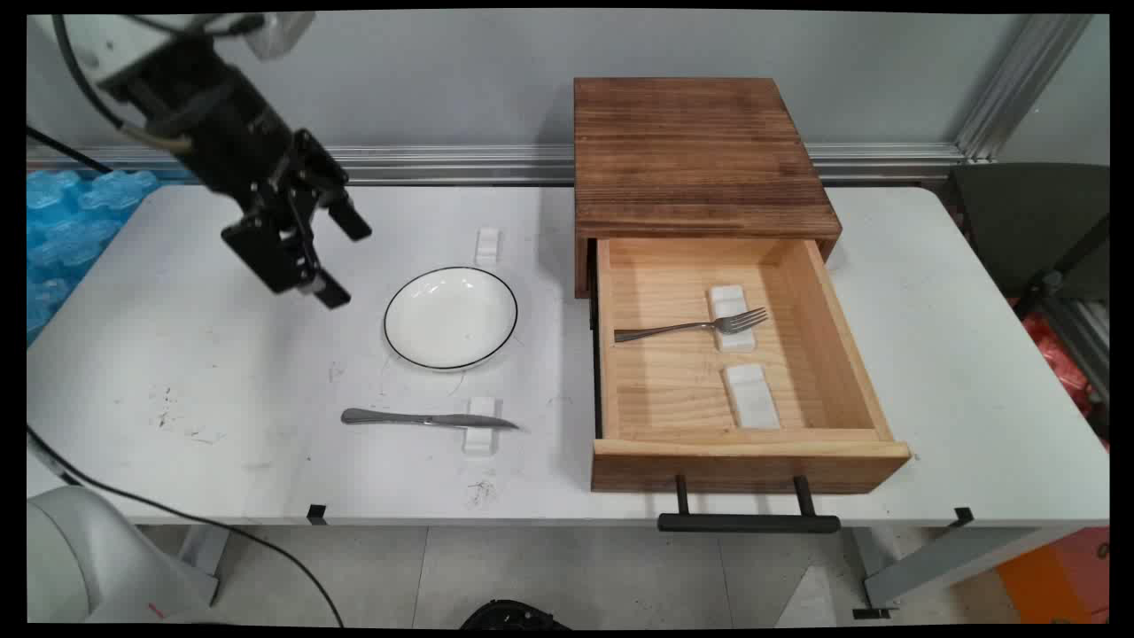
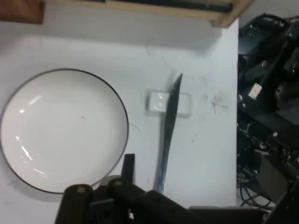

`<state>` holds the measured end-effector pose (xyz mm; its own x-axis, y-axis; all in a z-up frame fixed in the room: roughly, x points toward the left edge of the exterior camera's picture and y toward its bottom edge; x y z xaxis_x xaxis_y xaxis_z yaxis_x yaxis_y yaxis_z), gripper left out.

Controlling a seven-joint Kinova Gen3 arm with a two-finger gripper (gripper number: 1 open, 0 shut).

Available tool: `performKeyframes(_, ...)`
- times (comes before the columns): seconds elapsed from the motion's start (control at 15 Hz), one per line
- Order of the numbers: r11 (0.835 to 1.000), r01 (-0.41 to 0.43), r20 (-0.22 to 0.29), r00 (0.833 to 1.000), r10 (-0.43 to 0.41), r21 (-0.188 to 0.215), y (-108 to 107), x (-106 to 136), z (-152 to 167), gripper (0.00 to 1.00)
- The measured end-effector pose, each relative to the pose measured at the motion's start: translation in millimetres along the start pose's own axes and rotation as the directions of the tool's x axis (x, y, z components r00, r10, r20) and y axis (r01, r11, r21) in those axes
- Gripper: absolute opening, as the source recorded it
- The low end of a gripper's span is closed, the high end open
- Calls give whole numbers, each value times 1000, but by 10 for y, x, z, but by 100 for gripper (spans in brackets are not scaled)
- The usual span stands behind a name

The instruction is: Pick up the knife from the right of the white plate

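Note:
My black gripper (image 1: 340,258) hangs open above the table's left part, empty, its fingers pointing down to the right toward a white plate with a black rim (image 1: 450,317). The plate lies flat just to the right of the fingers. In the hand view the plate (image 2: 63,130) fills the left side. A metal knife (image 2: 169,126) lies to its right, blade tip on a small white rest (image 2: 156,102). In the main view the knife (image 1: 425,419) lies near the table's front, handle to the left.
A wooden cabinet (image 1: 695,151) stands at the back right, its drawer (image 1: 749,447) pulled out toward the front edge. Inside it a fork (image 1: 691,328) lies across one of two white rests (image 1: 753,396). Another white rest (image 1: 487,245) sits behind the plate. Blue wrap (image 1: 71,221) borders the table's left.

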<state>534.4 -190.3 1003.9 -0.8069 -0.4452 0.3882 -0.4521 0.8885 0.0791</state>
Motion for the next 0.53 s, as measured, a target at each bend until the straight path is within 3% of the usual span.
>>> performKeyframes(0.53,998,-63,25,998,63,5,74,-241,685,100)
